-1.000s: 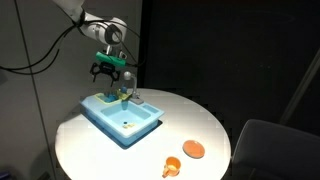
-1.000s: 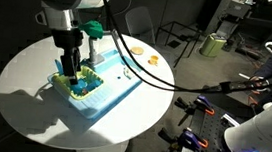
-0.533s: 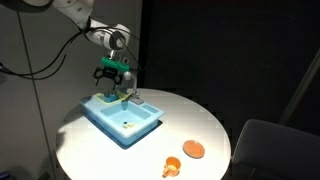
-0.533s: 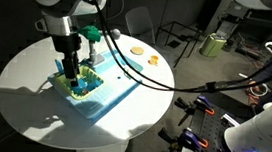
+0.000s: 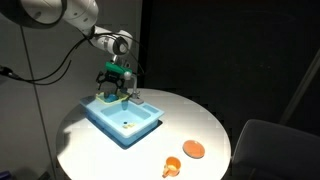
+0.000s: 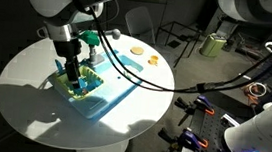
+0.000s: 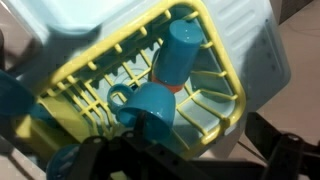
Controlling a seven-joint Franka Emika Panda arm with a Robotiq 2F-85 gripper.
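The parted jaws have dropped closer to the blue cup (image 7: 152, 108).

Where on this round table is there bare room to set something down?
Bare tabletop lies wide beside the blue sink unit, on the side away from the orange cup and orange plate, and again between those two and the sink. Crowded: the yellow rack, filled with teal cups.

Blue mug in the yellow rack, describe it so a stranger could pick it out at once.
On the round white table sits a light blue toy sink with a yellow dish rack at one end. Of two blue cups in it, the mug is the one with a loop handle, beside the handleless tumbler.
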